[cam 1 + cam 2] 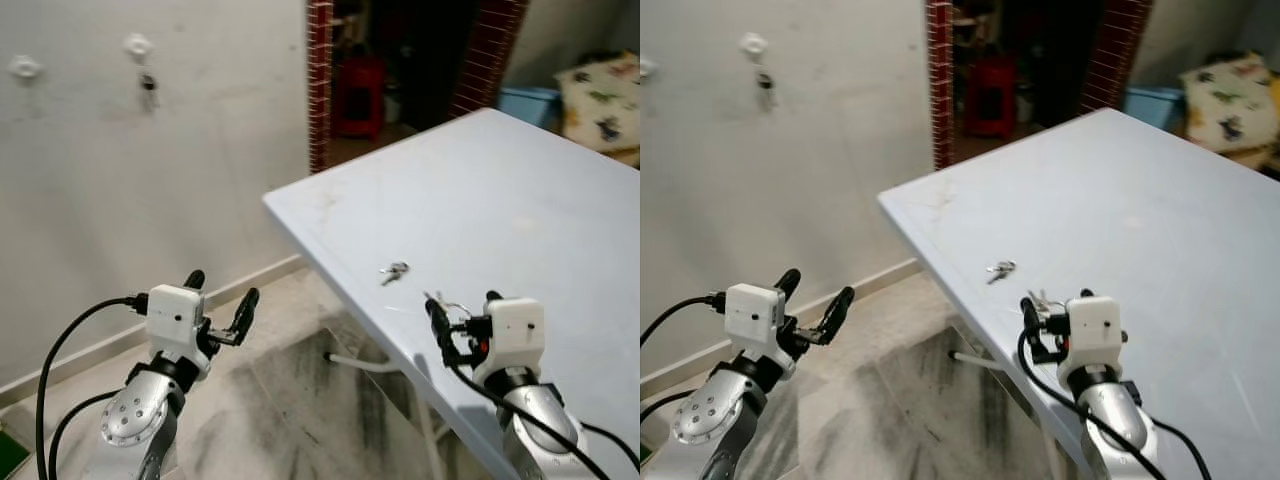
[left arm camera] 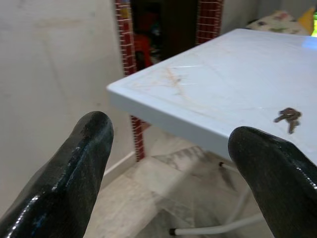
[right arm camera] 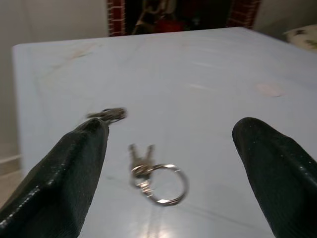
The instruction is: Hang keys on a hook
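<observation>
Keys [image 3: 156, 178] – silver, two on ring – flat on table [image 1: 520, 190]

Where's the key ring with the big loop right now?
The key ring lies on the light-blue table near its front edge, just ahead of the open right tool, with a smaller key bunch farther along the table.

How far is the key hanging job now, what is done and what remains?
One key already hangs on a wall hook. The open right claw hovers over the ringed keys on the table, not yet gripping. Left: grasp, carry, hang them, perhaps on the free hook.
</observation>
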Motion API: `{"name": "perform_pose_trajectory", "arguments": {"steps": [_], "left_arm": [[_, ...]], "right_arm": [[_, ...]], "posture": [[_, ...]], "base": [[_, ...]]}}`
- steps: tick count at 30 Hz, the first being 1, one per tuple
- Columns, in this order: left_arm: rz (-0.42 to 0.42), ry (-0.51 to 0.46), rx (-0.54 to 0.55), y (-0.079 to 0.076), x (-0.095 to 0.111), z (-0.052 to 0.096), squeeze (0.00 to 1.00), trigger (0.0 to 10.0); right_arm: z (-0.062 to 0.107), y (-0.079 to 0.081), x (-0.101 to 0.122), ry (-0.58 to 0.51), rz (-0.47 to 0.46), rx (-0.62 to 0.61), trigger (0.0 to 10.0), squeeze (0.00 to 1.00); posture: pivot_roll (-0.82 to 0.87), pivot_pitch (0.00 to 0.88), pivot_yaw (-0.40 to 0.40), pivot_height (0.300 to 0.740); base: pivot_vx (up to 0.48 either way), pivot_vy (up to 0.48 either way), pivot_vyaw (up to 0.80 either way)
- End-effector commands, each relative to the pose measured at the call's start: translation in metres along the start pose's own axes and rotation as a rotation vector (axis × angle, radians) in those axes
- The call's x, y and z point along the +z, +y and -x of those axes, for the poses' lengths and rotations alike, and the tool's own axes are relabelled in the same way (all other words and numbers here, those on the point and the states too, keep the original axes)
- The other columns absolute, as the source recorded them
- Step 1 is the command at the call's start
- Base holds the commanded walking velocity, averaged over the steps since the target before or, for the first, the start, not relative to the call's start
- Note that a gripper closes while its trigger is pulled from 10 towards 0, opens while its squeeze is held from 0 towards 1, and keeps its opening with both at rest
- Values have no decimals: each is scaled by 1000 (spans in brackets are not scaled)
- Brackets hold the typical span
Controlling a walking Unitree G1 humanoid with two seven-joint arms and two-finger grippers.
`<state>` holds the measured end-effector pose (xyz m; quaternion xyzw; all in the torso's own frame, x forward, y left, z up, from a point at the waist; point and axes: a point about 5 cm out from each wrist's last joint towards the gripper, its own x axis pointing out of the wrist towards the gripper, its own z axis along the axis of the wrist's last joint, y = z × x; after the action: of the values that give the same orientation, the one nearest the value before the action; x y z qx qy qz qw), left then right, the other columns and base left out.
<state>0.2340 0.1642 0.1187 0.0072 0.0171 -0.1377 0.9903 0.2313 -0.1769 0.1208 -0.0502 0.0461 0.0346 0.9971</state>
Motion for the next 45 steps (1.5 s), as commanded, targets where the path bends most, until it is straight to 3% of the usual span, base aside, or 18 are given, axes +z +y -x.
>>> {"name": "perform_pose_trajectory", "arguments": {"steps": [1, 18, 23, 30, 40, 45], "left_arm": [[-9, 18, -13, 2, -2, -1, 0, 10000], [12, 36, -19, -1, -5, -5, 0, 10000], [-38, 24, -8, 0, -2, -6, 0, 10000], [-2, 29, -7, -2, -4, -7, 0, 10000], [-17, 36, -14, -3, -5, -7, 0, 10000], [-11, 43, -18, -4, -5, -7, 0, 10000]], "right_arm": [[-4, -2, 0, 7, 0, -5, 10000, 0], [-15, -4, 6, -5, 1, 10, 10000, 0], [-17, -2, 8, -12, 0, 28, 10000, 0], [-17, -2, 5, 0, 1, 32, 10000, 0], [-18, 2, 3, 15, -11, 58, 10000, 0], [-24, 6, 1, 86, -1, 113, 10000, 0]], "posture": [[3, 0, 32, 740], [4, 0, 27, 740], [4, 0, 24, 740], [2, 0, 23, 740], [2, 0, 24, 740], [2, 0, 22, 740]], "base": [[0, 0, -800], [0, 0, -764], [0, 0, 0], [0, 0, 0], [0, 0, 0], [0, 0, 0]]}}
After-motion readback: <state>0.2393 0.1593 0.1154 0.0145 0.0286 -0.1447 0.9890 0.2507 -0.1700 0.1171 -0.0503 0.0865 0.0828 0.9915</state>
